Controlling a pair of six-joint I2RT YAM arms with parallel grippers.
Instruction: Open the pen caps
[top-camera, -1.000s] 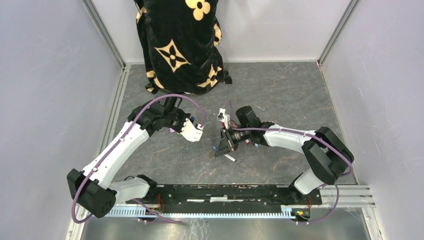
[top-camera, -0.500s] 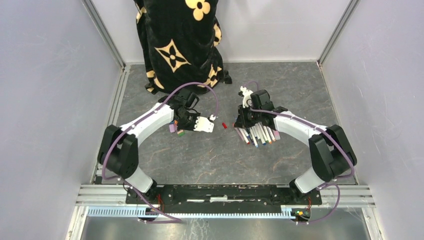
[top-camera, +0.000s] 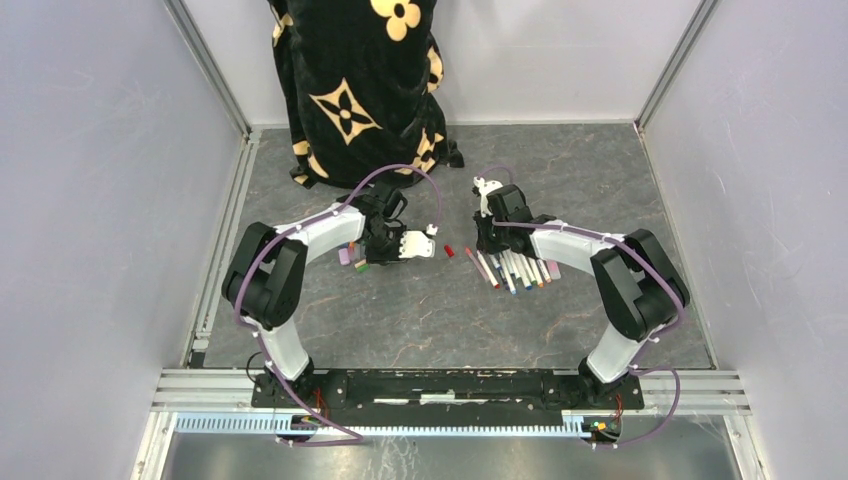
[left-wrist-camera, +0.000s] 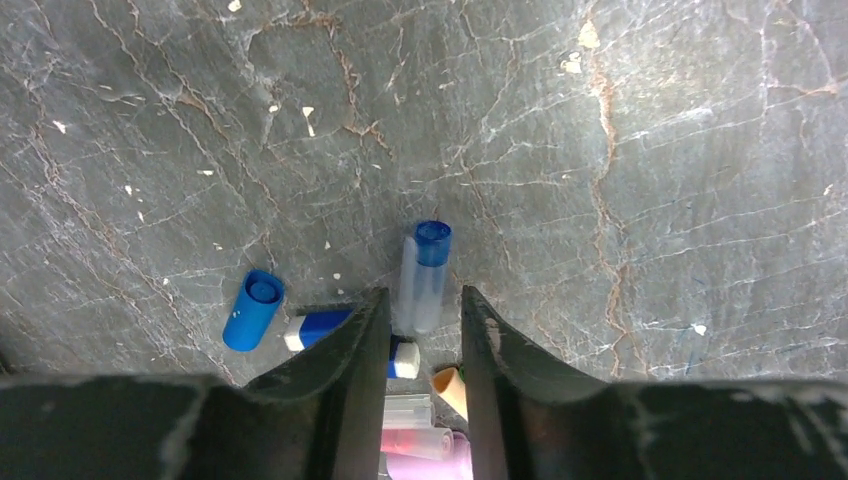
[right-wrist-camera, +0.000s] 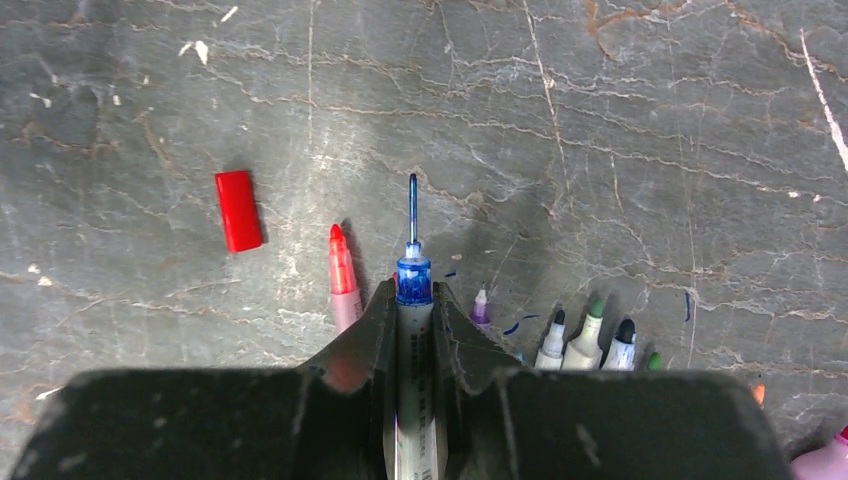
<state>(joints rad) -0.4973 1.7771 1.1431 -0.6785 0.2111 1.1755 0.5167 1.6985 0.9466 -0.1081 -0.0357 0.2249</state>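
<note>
**Top view.** Both arms bend inward over the grey marbled table (top-camera: 440, 330).

**Right wrist view.**
- The right gripper (right-wrist-camera: 412, 300) is clamped on a blue pen (right-wrist-camera: 412, 278). The pen's bare nib points to 12 o'clock, and its barrel shows between the fingers.
- A red cap (right-wrist-camera: 238, 210) lies alone at 10 o'clock from the nib.
- A red-tipped pen (right-wrist-camera: 342, 272) lies just beside the gripper at 9 o'clock.
- A row of uncapped pens (right-wrist-camera: 590, 340) lies at 4 o'clock, with their barrels cut off behind the gripper body.

**Left wrist view.**
- The left gripper (left-wrist-camera: 420, 305) has its jaws apart and grips nothing.
- A clear cap (left-wrist-camera: 426, 275) with a blue end lies on the table at the mouth of the gap.
- A blue cap (left-wrist-camera: 252, 310) lies at 9 o'clock.
- A blue-and-white piece (left-wrist-camera: 325, 328) is partly covered by a finger.
- At 6 o'clock an orange cap (left-wrist-camera: 450, 385) and pink and purple caps (left-wrist-camera: 420, 450) show through the gap, mostly hidden.

**Surroundings.** A black cloth (top-camera: 350, 90) with gold flowers stands at the table's 12 o'clock edge.
</note>
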